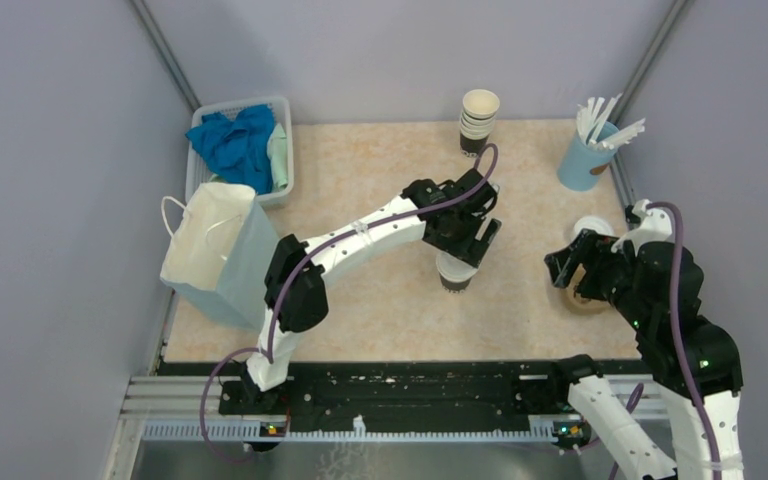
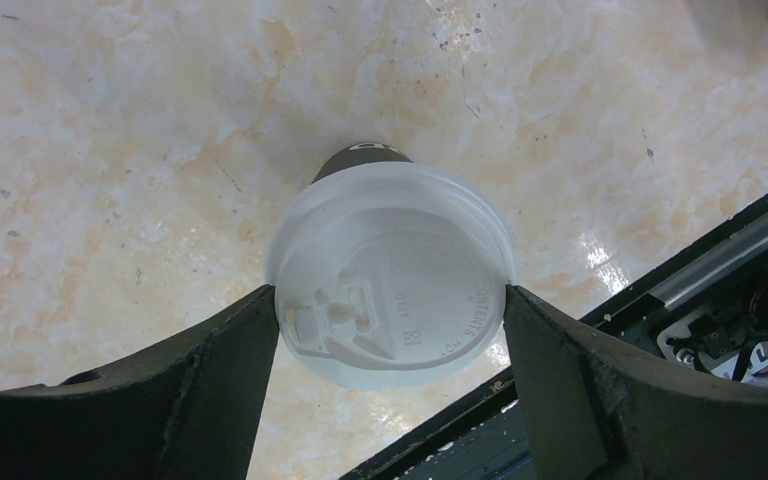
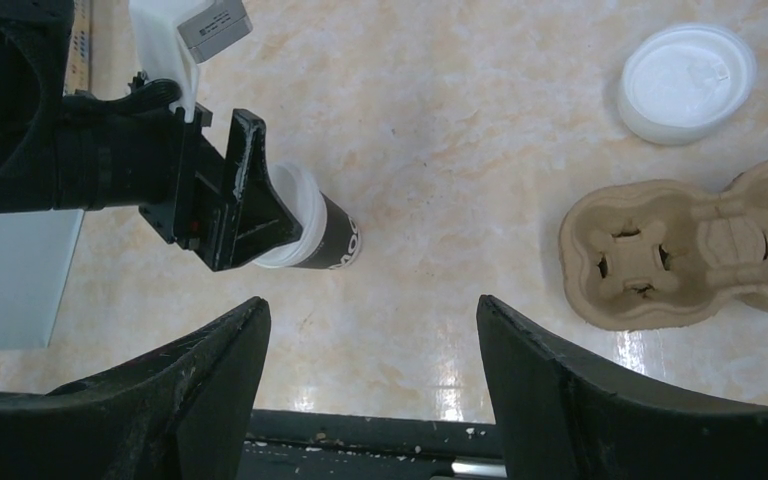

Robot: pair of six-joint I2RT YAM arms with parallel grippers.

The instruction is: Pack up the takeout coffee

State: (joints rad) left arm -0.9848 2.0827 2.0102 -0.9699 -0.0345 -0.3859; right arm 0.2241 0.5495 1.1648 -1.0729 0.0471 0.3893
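Workspace of two arms mounted at the near edge of a marbled beige table (image 1: 360,180). Nearest, on the right, the fingers of the right arm (image 3: 210,380) stand apart with only bare table between them. Just beyond them a moulded pulp cup carrier (image 3: 640,260) lies flat, wells upward, and past it sits a loose white lid (image 3: 687,80), apart from the carrier. At centre the takeout coffee (image 2: 395,270) stands upright on the table, well apart from the carrier: a dark brown cup with its white sip lid seated. The fingers of the left arm (image 2: 230,370) are set wide astride it, one tip against each side of the lid's rim, with no gap visible in the left wrist view. On the left, level with the cup, an open pale blue paper bag (image 1: 215,250) with white handles stands upright near the table's left edge. Behind it, in the far left corner, a light basket (image 1: 288,160) holds blue and pale green cloths. At the far edge, centre, stands a stack of lidless cups (image 1: 478,120). In the far right corner a blue tumbler (image 1: 582,165) holds white sticks, too small to identify.
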